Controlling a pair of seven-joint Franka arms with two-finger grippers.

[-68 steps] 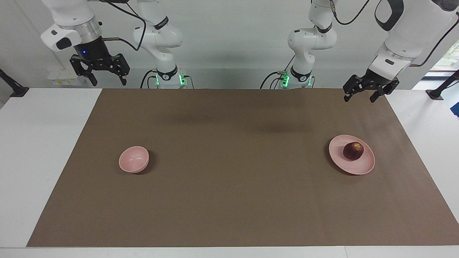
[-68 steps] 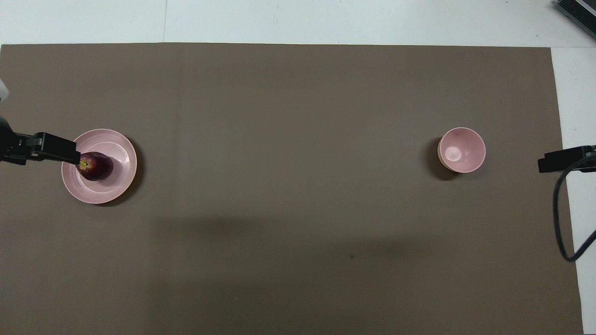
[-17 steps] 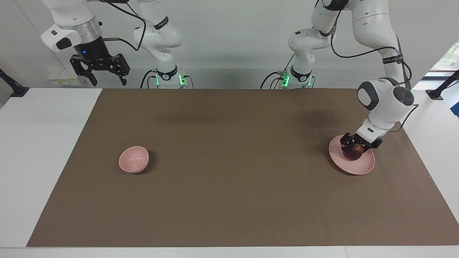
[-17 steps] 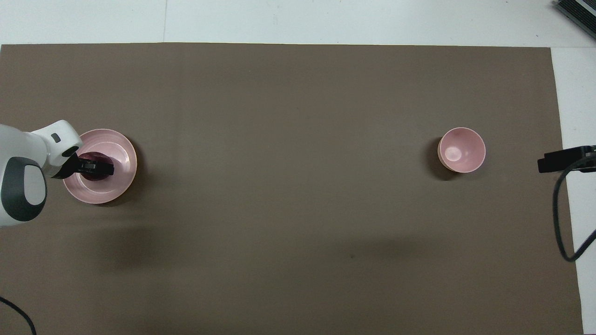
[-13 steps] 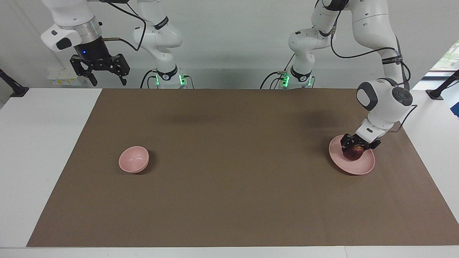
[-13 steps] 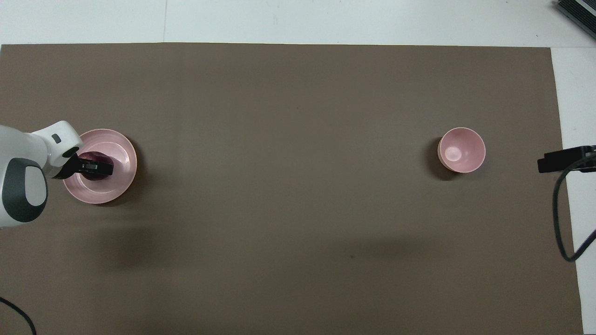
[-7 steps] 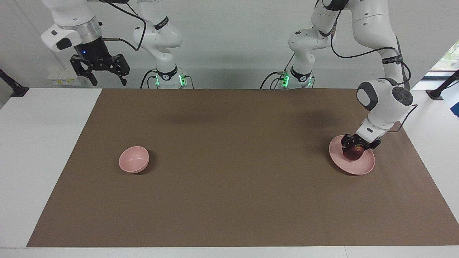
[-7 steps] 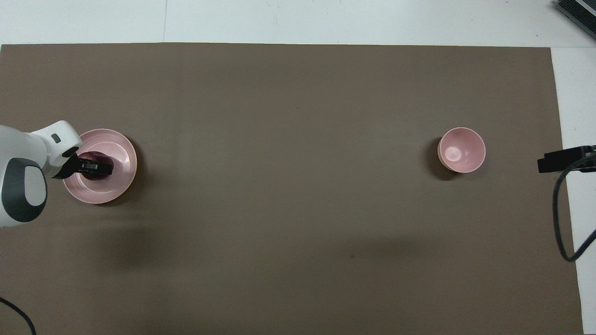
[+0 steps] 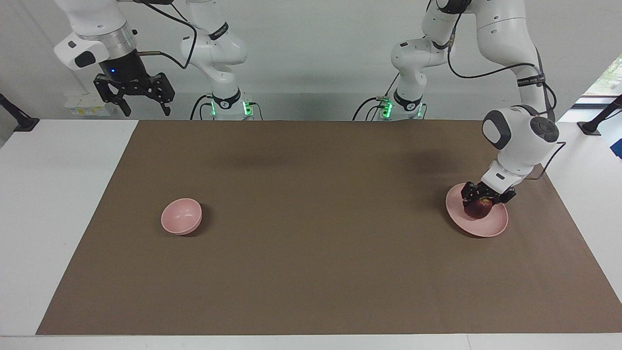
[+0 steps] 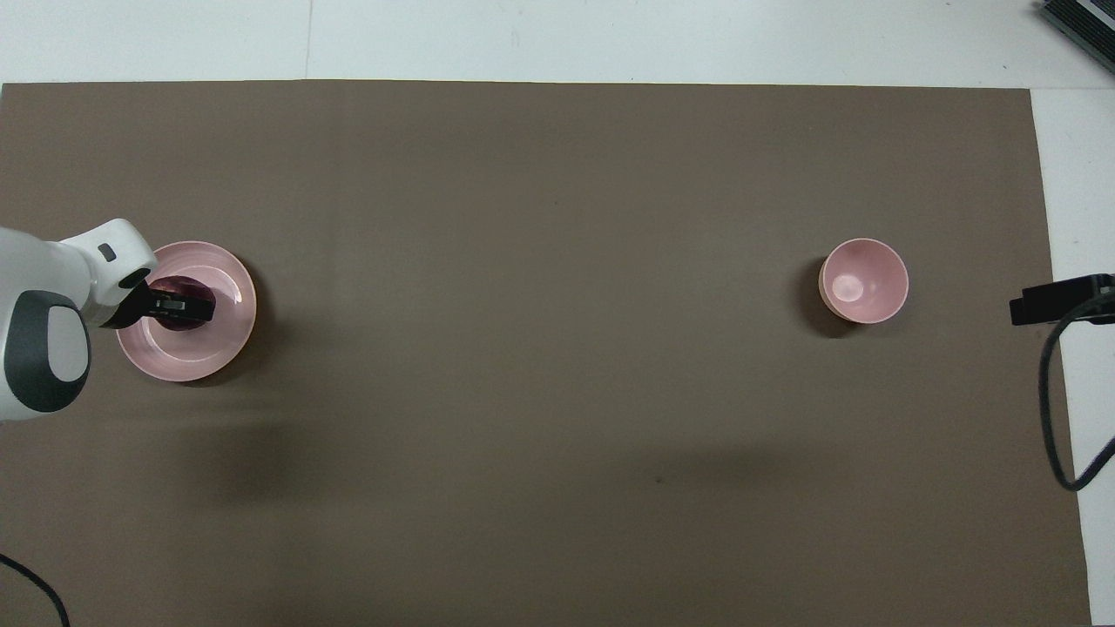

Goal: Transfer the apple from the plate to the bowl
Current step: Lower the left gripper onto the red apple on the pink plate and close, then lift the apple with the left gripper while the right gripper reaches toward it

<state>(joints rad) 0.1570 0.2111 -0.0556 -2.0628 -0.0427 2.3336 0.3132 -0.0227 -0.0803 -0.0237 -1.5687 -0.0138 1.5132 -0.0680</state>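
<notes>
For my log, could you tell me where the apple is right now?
The apple sits on the plate at the left arm's end of the table, with the left gripper closed around it.

One apple (image 9: 478,208), one plate (image 9: 486,226), one bowl (image 9: 181,216) (both pink), two arms.

A brown mat (image 9: 311,272) is covering most of a white table (image 9: 58,218), leaving bare white strips showing at each end of the mat and along its edge farthest from the robots. A black stand (image 9: 19,121) is sitting just off the mat's corner at the right arm's end, and a second black stand (image 9: 595,124) is sitting off the mat's corner at the left arm's end. A dark ribbed device (image 10: 1080,26) is poking into the overhead view, off the mat's corner at the right arm's end, farther from the robots than the mat.
</notes>
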